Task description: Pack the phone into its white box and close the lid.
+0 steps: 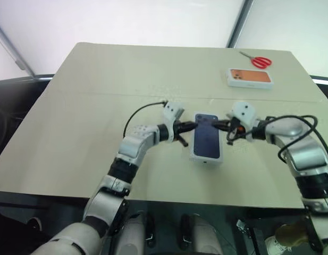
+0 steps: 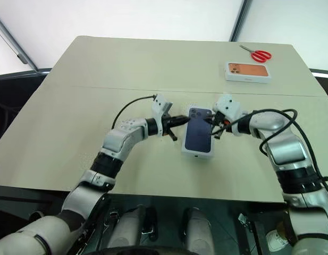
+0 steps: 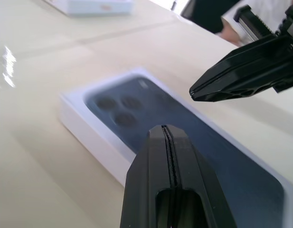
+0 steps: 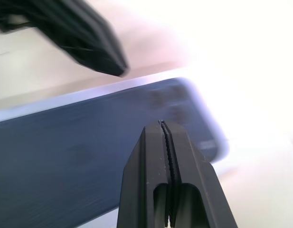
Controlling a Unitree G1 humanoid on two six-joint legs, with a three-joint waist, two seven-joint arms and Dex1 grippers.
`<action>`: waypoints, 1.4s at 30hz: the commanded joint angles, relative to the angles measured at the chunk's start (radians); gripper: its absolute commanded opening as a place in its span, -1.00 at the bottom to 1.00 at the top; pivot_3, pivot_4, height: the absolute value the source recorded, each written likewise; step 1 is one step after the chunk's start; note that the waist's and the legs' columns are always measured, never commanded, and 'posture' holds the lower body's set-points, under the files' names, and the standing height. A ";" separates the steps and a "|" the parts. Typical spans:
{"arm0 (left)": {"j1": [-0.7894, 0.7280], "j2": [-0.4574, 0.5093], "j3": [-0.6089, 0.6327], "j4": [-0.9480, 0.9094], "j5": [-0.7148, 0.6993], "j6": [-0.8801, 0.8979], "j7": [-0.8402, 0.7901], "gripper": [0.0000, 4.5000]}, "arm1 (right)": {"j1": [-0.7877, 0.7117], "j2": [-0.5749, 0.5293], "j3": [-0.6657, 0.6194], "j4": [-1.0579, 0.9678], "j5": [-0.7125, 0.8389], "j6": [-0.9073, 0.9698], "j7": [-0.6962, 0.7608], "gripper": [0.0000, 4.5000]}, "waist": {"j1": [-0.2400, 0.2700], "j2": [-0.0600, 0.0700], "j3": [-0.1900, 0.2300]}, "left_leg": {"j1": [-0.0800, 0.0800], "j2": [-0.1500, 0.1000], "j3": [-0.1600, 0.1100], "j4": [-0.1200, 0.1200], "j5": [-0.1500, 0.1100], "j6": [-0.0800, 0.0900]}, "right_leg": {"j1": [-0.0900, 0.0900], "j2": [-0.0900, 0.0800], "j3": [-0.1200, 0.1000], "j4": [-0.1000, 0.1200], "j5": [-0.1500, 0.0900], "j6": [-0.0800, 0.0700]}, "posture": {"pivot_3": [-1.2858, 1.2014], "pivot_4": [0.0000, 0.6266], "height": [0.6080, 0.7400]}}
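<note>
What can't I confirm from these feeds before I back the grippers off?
- Phone: the lid, showing its dark blue phone picture, covers the white box, so the contents are hidden in every view.
- Lid seating: its edges are blurred in both wrist views and too small in the head views.
- Contact: the left gripper and right gripper, both shut, sit at the lid's far end; touching or hovering cannot be told.
</note>
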 commanded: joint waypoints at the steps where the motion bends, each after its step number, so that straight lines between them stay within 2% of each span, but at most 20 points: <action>1: -0.066 -0.034 0.023 0.124 0.023 -0.107 0.032 -1.00 | -0.053 0.039 0.004 0.099 -0.076 -0.087 -0.100 -0.98 | -0.001 0.000 0.000 | 0.000 0.000 0.001 0.000 0.000 0.000 | 0.000 0.000 0.000 0.000 0.000 0.000 | 0.03 -0.52 0.96; 4: -0.117 -0.056 -0.002 0.260 0.071 -0.169 0.038 -1.00 | -0.075 0.072 0.040 0.193 -0.140 -0.092 -0.152 -0.98 | -0.003 0.000 0.000 | 0.000 0.000 0.001 0.000 0.000 0.000 | -0.001 0.001 -0.001 0.001 0.000 0.000 | 0.03 -0.52 0.96; 7: -0.124 -0.059 -0.081 0.372 0.168 -0.230 0.031 -1.00 | -0.034 0.068 0.100 0.203 -0.170 -0.073 -0.104 -0.98 | -0.003 0.000 0.000 | 0.000 0.000 0.002 0.000 0.000 0.000 | -0.001 0.001 -0.001 0.001 0.000 0.000 | 0.03 -0.52 0.96; 8: -0.117 -0.058 -0.092 0.384 0.180 -0.245 0.015 -1.00 | -0.012 0.055 0.127 0.185 -0.184 -0.075 -0.073 -0.98 | -0.002 0.000 -0.001 | 0.000 0.000 0.002 0.000 0.000 0.000 | -0.001 0.001 -0.001 0.001 0.000 0.000 | 0.03 -0.52 0.96; 13: -0.092 -0.048 -0.048 0.372 0.161 -0.283 -0.011 -1.00 | 0.005 0.065 0.086 0.132 -0.164 -0.074 -0.074 -0.98 | -0.007 0.000 -0.005 | 0.002 0.001 0.001 0.000 0.000 0.000 | 0.001 0.001 -0.001 0.001 0.000 0.000 | 0.03 -0.52 0.96; 18: -0.039 -0.019 -0.036 0.259 0.134 -0.239 -0.080 -1.00 | 0.090 0.019 0.021 -0.042 -0.002 0.034 0.090 -0.98 | -0.008 0.000 -0.005 | 0.001 0.001 0.000 -0.001 0.000 0.000 | 0.000 0.000 0.000 0.001 0.000 0.000 | 0.03 -0.52 0.96; 21: 0.031 0.010 -0.060 0.104 0.093 -0.165 -0.181 -1.00 | 0.161 -0.049 0.019 -0.145 0.043 0.060 0.176 -0.98 | -0.009 0.001 -0.005 | 0.001 0.001 0.000 -0.001 0.000 0.000 | 0.000 0.000 0.000 0.001 0.000 0.000 | 0.03 -0.52 0.96; 25: 0.058 0.058 -0.023 0.018 0.078 -0.119 -0.166 -1.00 | 0.133 -0.030 -0.032 -0.119 0.082 0.093 0.136 -0.98 | -0.008 0.001 -0.005 | 0.001 0.001 0.000 -0.001 0.000 0.000 | 0.000 -0.001 0.000 0.001 0.000 0.000 | 0.03 -0.52 0.96; 28: 0.045 0.140 0.046 -0.028 0.066 -0.113 -0.139 -0.63 | 0.069 0.015 -0.108 -0.089 0.148 0.130 0.098 -0.62 | -0.010 0.001 -0.004 | 0.001 0.001 0.000 -0.001 0.000 0.000 | -0.001 -0.001 0.000 0.001 0.000 0.000 | 0.03 -0.52 0.96; 32: 0.041 0.258 0.140 -0.098 -0.008 -0.058 -0.166 0.28 | 0.043 0.026 -0.122 -0.056 0.154 0.086 0.090 0.31 | -0.020 0.001 -0.004 | 0.000 0.001 0.000 -0.001 0.000 -0.001 | -0.003 -0.001 0.001 0.003 0.000 0.000 | 0.03 -0.52 0.96; 35: 0.093 0.377 0.169 -0.167 -0.020 -0.090 -0.234 0.96 | 0.030 0.026 -0.116 -0.039 0.159 0.054 0.110 1.00 | -0.022 0.002 -0.004 | 0.000 0.001 0.000 -0.001 0.000 -0.001 | -0.002 0.000 0.000 0.003 0.000 0.000 | 0.03 -0.52 0.96; 42: 0.275 0.578 0.252 -0.313 -0.085 -0.080 -0.333 0.99 | 0.043 -0.042 -0.156 -0.006 0.212 0.005 0.227 1.00 | -0.025 0.002 -0.003 | 0.000 0.001 0.001 -0.002 0.000 -0.001 | -0.003 0.000 0.000 0.003 0.000 0.000 | 0.03 -0.52 0.96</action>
